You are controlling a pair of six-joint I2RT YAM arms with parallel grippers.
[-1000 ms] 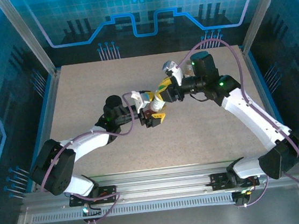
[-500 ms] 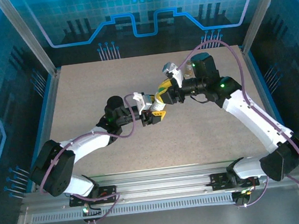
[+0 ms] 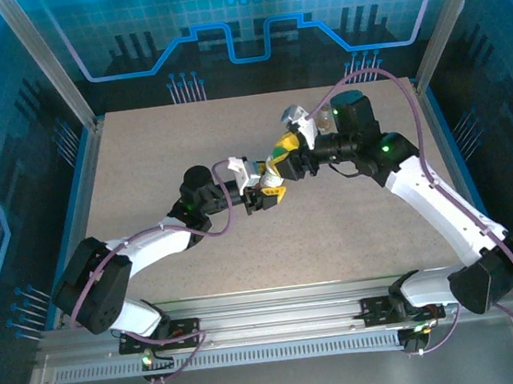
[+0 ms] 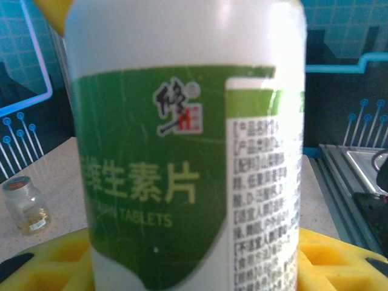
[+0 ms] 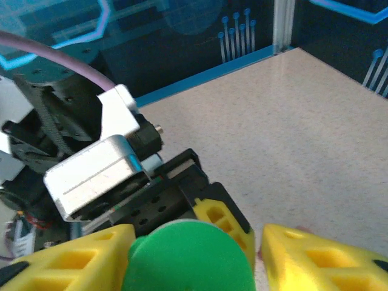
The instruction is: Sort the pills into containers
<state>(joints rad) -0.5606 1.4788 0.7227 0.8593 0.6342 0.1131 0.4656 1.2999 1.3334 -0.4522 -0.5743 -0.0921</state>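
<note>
Listing changes first: since a second ago my left pincer (image 3: 268, 195) has slid a little toward frame centre and narrowed its jaws. My right pincer (image 3: 281, 159) has drawn slightly toward the upper right and widened.

Item 1, pill bottle (image 4: 182, 151): white, green label, green cap (image 5: 191, 257). Location: mid-table (image 3: 143, 168) in the overhead view, between my two pincers. Long axis runs top to bottom of the left wrist frame, print upright, cap end toward the top edge. In the right wrist frame the cap faces the lens at bottom centre.

Item 2, left pincer: clamped on the bottle's lower body, yellow pads (image 4: 54, 254) against both sides.

Item 3, right pincer: jaws parted about the cap, a sliver of table showing beside one pad.

Item 4, glass vial (image 4: 24, 203): upright on the table, lower left of the left wrist frame.
</note>
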